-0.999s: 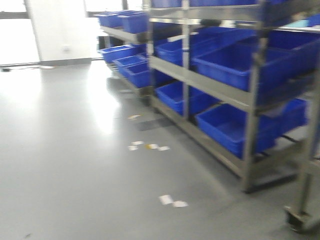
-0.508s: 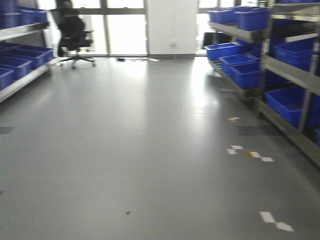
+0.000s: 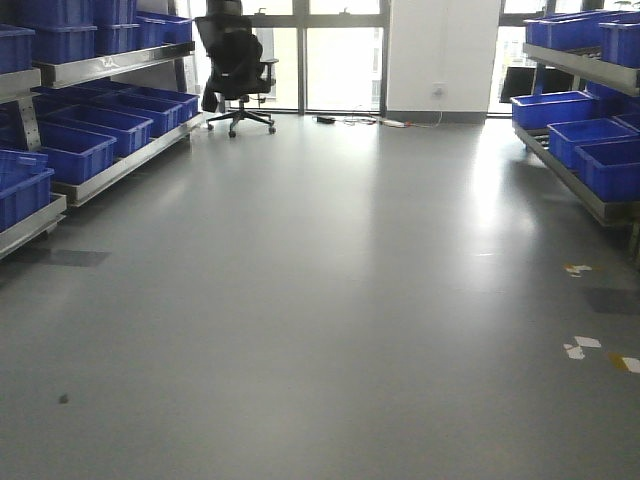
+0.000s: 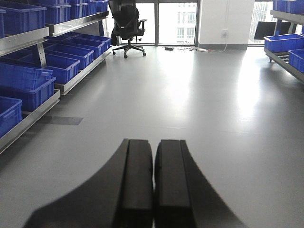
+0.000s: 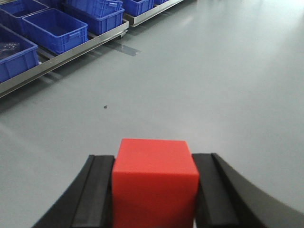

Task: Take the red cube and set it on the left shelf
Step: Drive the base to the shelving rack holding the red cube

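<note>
While glossy grey floor (image 3: 320, 300) stretches toward bright windows (image 3: 340, 55) between the left shelf (image 3: 110, 65) of blue bins (image 3: 75, 150) and a right rack (image 3: 575, 185), both cut off at the edges, the right gripper (image 5: 154, 164) clamps the red cube (image 5: 154, 190); the left gripper (image 4: 153, 171) is pressed together, empty. The cube's underside is out of frame.

You see a grey glossy floor (image 3: 300, 300). The left shelf (image 3: 110, 170) and right shelf (image 3: 570, 182) stand on it along the sides. A black office chair (image 3: 238, 75) is at the far end, with cables (image 3: 365, 121) by the wall. White tape scraps (image 3: 580, 347) lie right, a dark patch (image 3: 70, 257) and a dark speck (image 3: 63, 399) left.
</note>
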